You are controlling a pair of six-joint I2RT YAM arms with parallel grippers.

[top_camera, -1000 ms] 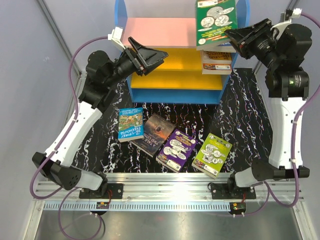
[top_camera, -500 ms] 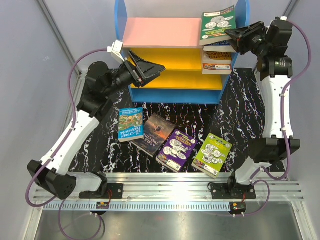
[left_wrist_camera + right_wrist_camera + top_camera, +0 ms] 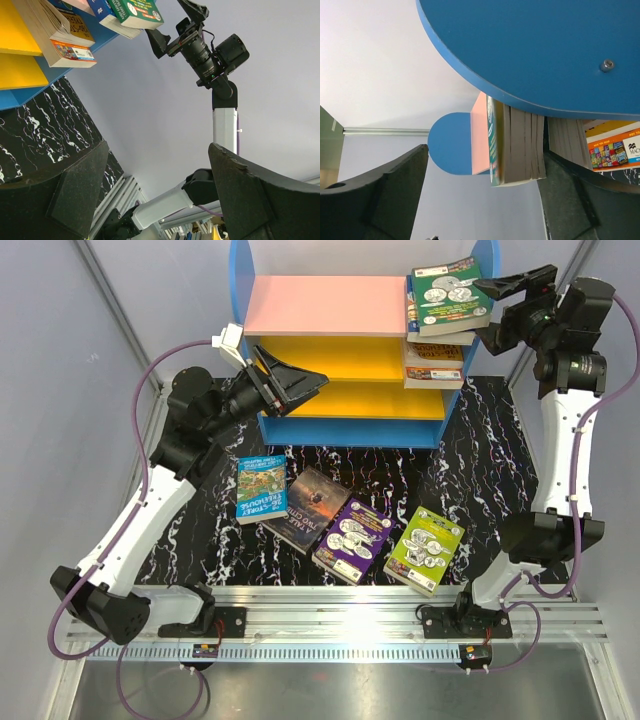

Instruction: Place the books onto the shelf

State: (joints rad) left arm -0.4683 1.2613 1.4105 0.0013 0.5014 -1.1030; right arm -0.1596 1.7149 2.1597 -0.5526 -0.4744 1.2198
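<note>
The right gripper (image 3: 488, 312) is standing wide open, holding nothing. Just in front of it, the thick green book (image 3: 450, 295) is lying flat at the top of the shelf (image 3: 320, 305), by its smooth pink board. The left gripper (image 3: 300, 375) is spread open too.

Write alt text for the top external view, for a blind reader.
A green book lies atop the shelf's right end, the right fingers open beside it. Blue, brown, purple and lime books lie on the black table; the left fingers are open near the shelf.
</note>
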